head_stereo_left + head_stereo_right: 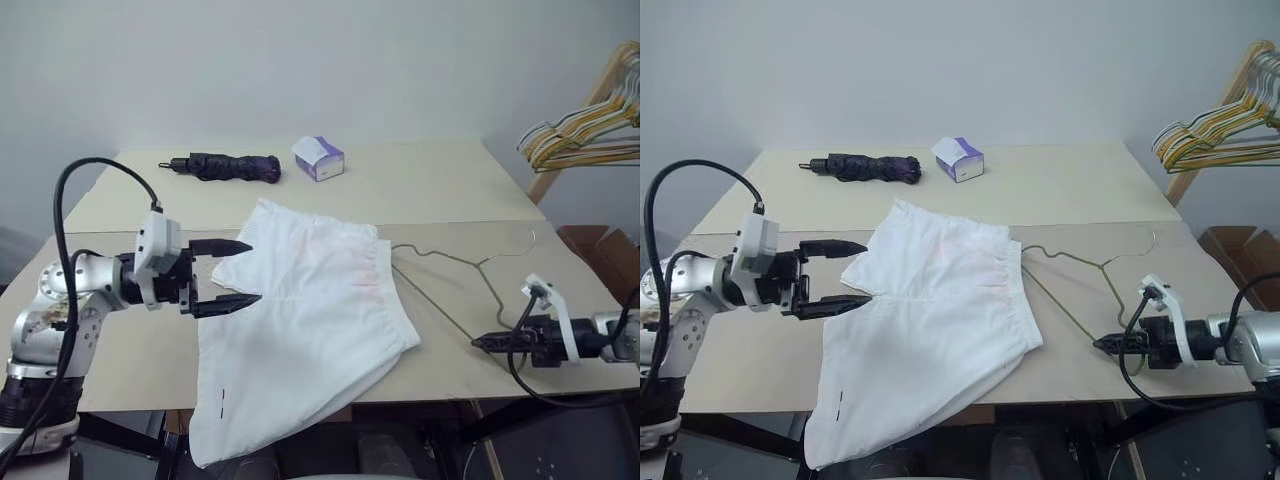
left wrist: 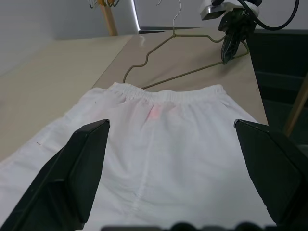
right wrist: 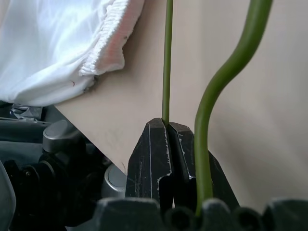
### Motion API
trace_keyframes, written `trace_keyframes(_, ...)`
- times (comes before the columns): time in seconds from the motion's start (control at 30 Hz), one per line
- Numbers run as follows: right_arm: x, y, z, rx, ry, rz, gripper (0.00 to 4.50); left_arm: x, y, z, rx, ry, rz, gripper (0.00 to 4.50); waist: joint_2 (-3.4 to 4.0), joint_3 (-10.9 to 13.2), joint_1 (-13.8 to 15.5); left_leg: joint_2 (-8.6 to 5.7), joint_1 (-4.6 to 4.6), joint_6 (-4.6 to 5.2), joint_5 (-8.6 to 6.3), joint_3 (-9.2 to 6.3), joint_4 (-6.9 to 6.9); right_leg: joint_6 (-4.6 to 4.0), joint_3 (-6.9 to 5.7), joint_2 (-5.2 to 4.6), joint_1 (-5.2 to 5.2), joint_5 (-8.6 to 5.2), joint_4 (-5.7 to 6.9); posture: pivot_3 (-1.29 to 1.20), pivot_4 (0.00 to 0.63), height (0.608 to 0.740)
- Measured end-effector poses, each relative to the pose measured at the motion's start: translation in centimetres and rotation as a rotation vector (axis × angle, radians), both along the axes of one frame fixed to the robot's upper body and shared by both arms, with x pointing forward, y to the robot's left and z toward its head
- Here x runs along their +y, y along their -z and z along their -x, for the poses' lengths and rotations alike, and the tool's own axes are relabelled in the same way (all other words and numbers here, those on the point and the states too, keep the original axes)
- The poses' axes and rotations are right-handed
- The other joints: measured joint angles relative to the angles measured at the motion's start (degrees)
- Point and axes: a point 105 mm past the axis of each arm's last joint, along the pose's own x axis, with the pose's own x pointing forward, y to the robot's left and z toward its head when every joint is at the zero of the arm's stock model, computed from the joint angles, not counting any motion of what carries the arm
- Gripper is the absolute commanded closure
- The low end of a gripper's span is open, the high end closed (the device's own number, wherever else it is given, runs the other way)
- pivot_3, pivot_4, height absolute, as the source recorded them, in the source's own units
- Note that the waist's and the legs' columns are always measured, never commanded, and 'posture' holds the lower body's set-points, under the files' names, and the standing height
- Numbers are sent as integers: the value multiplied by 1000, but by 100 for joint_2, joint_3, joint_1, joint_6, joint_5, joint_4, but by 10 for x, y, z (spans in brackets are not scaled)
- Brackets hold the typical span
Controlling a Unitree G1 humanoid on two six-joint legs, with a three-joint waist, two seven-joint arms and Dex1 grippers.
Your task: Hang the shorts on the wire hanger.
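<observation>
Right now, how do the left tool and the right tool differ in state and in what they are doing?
The left tool is wide open, empty, hovering at the edge of the shorts; the right tool is shut on the wire hanger, pinching its straight bottom wire near the table's front edge. The left tool points sideways across the shorts; the right tool points in from the other side. Both have two black fingers.

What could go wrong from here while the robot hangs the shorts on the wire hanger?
1. The right claw pinches only one thin wire of the wire hanger, so the hanger might swing or slip when lifted.
2. One leg of the shorts hangs over the table's front edge; a pull could drag the cloth off.
3. The left claw is open beside the shorts; closing there may catch only a loose fold.
</observation>
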Motion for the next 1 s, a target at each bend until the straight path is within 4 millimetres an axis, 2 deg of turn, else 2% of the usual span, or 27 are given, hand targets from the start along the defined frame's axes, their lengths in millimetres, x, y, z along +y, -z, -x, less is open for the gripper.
trace_keyframes(0.17, 2, 0, 7, 41, -70, -4, 4500, 2, 2, 0, 0, -12, -9, 16, 1, 0, 75, 0, -8, -1, -1, 0, -1, 0, 0, 0, -10, 0, -3, -109, 0, 740)
trace_keyframes(0.33, 3, 5, 0, 42, -114, 69, 4500, 2, 1, -1, -16, -21, -17, 16, 1, 0, 97, 0, -7, -2, -1, 2, -1, -1, 0, 0, -10, 1, -2, -107, 0, 740)
trace_keyframes(0.57, 10, 14, -29, 18, -103, 110, 4500, 4, 2, -1, -30, -32, -31, 16, 2, 1, 93, 0, -12, -2, -1, 3, -3, -2, 1, 0, -20, 2, 0, -95, 0, 740)
trace_keyframes(0.8, 17, 9, -34, 8, -183, 75, 4500, 4, 2, -2, -40, -36, -40, 16, 3, 1, 133, 0, -14, -2, -1, 3, -2, -1, 1, 0, -21, 2, 0, -87, 0, 740)
trace_keyframes(1.0, 28, 14, -52, 12, -181, 74, 4500, 4, 1, -3, -58, -37, -50, 16, 4, 1, 75, 1, -10, -2, -1, 3, -6, -2, 1, 0, -22, 2, 5, -79, 0, 740)
